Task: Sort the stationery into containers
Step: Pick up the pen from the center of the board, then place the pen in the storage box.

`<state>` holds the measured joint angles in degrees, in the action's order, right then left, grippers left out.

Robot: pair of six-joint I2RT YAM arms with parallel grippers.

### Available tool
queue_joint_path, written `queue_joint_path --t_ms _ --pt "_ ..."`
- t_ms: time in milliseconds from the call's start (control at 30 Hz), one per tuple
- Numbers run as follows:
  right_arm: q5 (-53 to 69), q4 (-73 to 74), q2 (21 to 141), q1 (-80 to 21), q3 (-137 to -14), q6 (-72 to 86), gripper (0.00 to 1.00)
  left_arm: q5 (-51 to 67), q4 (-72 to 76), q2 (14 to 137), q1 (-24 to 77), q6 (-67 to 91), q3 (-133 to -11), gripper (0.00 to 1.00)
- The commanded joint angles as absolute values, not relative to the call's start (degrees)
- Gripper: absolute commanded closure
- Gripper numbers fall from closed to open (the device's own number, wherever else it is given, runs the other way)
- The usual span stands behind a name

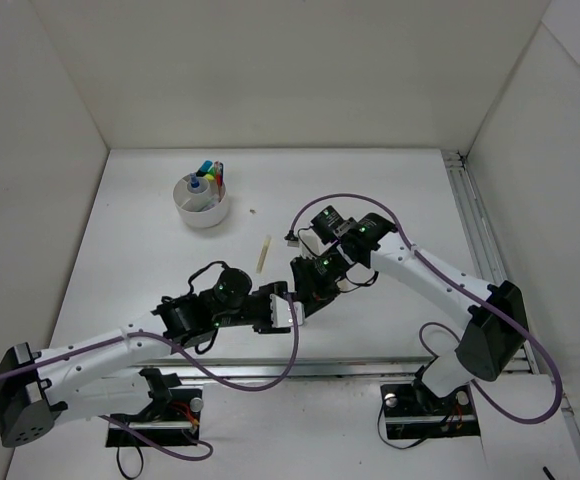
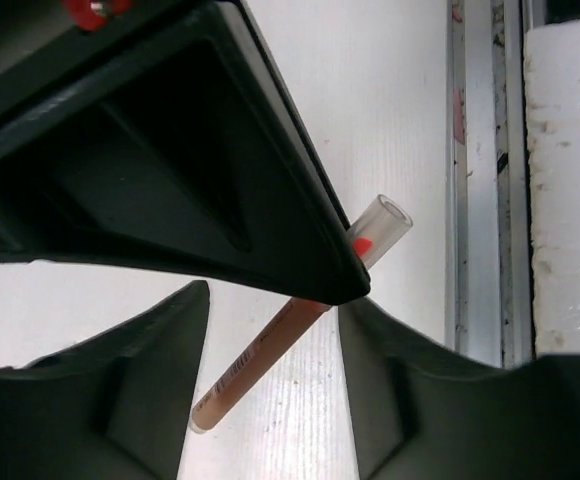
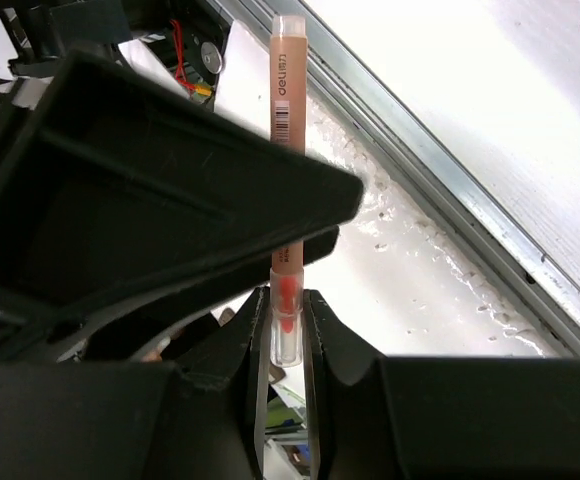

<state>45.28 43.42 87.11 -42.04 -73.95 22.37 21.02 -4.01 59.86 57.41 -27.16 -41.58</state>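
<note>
Jaws on the right arm are pinching a thin, stiff orange-red pen (image 3: pixel 288 150) by its tip. Left jaws are gaping around its likely-slick barrel

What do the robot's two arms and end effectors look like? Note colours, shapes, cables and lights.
The left arm and right arm have white link shells joined by black rounded joints with small green lights. A purple cable loops along each. The left end effector and right end effector are matt black, with broad, angular, tapering fingers.
</note>
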Motion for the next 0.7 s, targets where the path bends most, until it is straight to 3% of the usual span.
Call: queue_joint_path --t_ms 0,33,100,133,367,400,433,533,600,667 --pt "47.0 45.1 85.7 -41.7 -76.6 21.7 1.00 22.1 1.2 57.5 57.7 -28.6 -43.7 0.61" --pt "46.9 45.2 85.7 -41.7 -76.7 21.7 1.00 22.1 1.4 57.2 57.7 -28.7 -43.5 0.73" --pt "46.9 45.2 85.8 -41.7 -76.9 21.9 1.00 22.1 2.0 56.9 57.7 -28.7 -43.1 0.85" --pt "47.0 45.2 85.9 -41.7 -77.1 21.8 1.00 22.1 2.2 56.9 57.7 -28.7 -43.1 0.98" --pt "46.8 45.0 87.0 -41.7 -79.3 21.6 0.98 22.2 2.1 57.9 57.7 -29.4 -43.5 1.00" --pt "46.2 45.0 87.1 -41.8 -79.7 21.4 0.91 21.8 2.5 58.1 57.7 -29.3 -43.4 1.00" --pt "45.6 44.9 87.0 -41.7 -80.2 21.4 0.76 20.1 3.7 58.1 57.7 -29.0 -43.1 1.00" --pt "43.2 45.0 86.0 -41.5 -83.2 20.2 0.61 15.7 6.8 58.1 57.7 -27.8 -41.9 1.00" --pt "41.9 45.0 84.6 -41.2 -84.1 19.1 0.03 14.2 8.8 57.2 55.4 -26.6 -41.1 1.00" --pt "40.2 45.0 82.7 -40.4 -84.8 18.9 0.02 11.8 13.7 55.5 52.7 -23.7 -38.9 1.00"
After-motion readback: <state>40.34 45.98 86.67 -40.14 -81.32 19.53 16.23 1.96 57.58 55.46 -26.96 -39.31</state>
